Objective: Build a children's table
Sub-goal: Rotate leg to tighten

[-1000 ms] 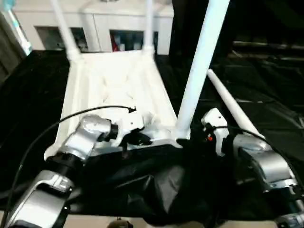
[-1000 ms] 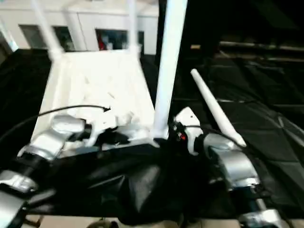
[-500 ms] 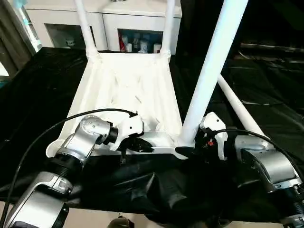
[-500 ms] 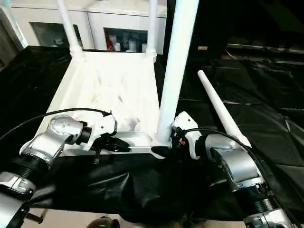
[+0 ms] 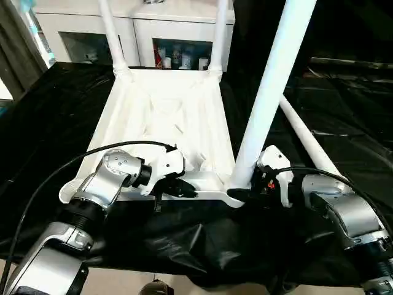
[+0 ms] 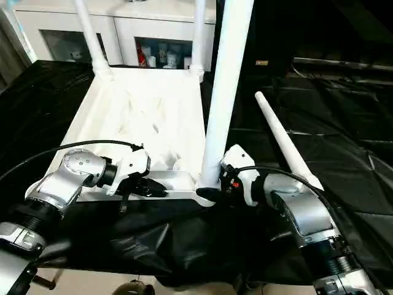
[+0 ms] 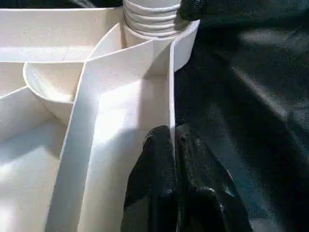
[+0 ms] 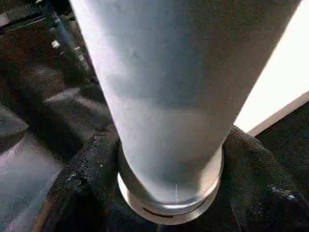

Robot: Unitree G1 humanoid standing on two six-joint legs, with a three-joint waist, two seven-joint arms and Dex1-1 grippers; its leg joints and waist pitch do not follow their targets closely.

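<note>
The children's table top (image 5: 166,117) lies upside down on black cloth, ribbed side up. Two white legs (image 5: 110,31) (image 5: 220,31) stand in its far corner sockets. A third leg (image 5: 270,92) stands upright in the near right socket. My right gripper (image 5: 245,192) reaches around the base of that leg. In the right wrist view its fingers (image 8: 72,188) press against the leg's collar (image 8: 169,193) from both sides. My left gripper (image 7: 175,140) is shut on the thin near rim (image 7: 171,96) of the top, left of that socket. A loose leg (image 5: 307,144) lies on the cloth to the right.
A white cabinet (image 5: 178,37) with glass doors stands right behind the table top. Black cloth (image 5: 344,110) covers the whole work surface and hangs in folds over its near edge (image 5: 202,246). A black cable (image 5: 55,178) loops over my left forearm.
The camera has shifted and steadied. My right fingers have closed in on the base of the upright leg. The left gripper has kept its grip on the rim.
</note>
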